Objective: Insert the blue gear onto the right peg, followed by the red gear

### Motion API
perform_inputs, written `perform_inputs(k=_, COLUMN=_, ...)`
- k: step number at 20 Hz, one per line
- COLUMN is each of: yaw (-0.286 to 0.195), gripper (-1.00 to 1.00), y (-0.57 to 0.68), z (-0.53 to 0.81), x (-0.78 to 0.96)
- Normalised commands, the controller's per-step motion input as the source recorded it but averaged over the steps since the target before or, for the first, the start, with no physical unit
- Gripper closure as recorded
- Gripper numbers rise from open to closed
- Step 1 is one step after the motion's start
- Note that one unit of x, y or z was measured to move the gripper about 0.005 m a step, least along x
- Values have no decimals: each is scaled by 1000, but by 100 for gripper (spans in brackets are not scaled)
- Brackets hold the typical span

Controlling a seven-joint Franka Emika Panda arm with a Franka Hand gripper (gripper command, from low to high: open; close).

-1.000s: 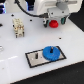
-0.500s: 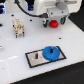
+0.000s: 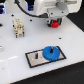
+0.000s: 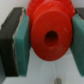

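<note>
Ext. view, far left on the desk (image 3: 10, 55): a small tan-and-white block thing (image 3: 18, 27), standing off by itself, not part of the job as far as I can tell, too blurry to name.

Moving right, centre of the desk: the plate (image 3: 35, 60), grey w/ black frame. One short pin (image 3: 38, 54) shows on its near-left half. On its right half sits the blue gear (image 3: 50, 52), lying flat, peg up through its centre. The right peg itself shows as a dark pin; it's threaded through the hub, so step one looks done.

Further right and up: the arm, w/ the gripper (image 3: 55, 20) hanging above the desk, and the red gear (image 3: 55, 22) peeking out below it. Wrist view confirms: gripper (image 4: 50, 39), jaws closed down onto the red gear (image 4: 50, 36), teal pads (image 4: 22, 42) pressing it from both sides, centre hole facing the cam, so bore axis runs vertical, good for dropping on a peg.

The key relation: in the ext. view the red gear sits above the blue gear and a bit to the right, well clear of it. So my read: next move needs a shift toward the plate until the red hole lines up over the blue hub, then straight down. Risk: slight offset and the gear rides on the blue hub instead of seating.
</note>
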Motion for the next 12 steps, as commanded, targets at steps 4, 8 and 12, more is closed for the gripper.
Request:
perform_inputs(k=4, yaw=0, gripper=100, y=-5, z=623, x=223)
perform_inputs(k=8, yaw=0, gripper=100, y=-82, z=668, x=372)
perform_inputs(k=12, yaw=0, gripper=100, y=-107, z=600, x=527)
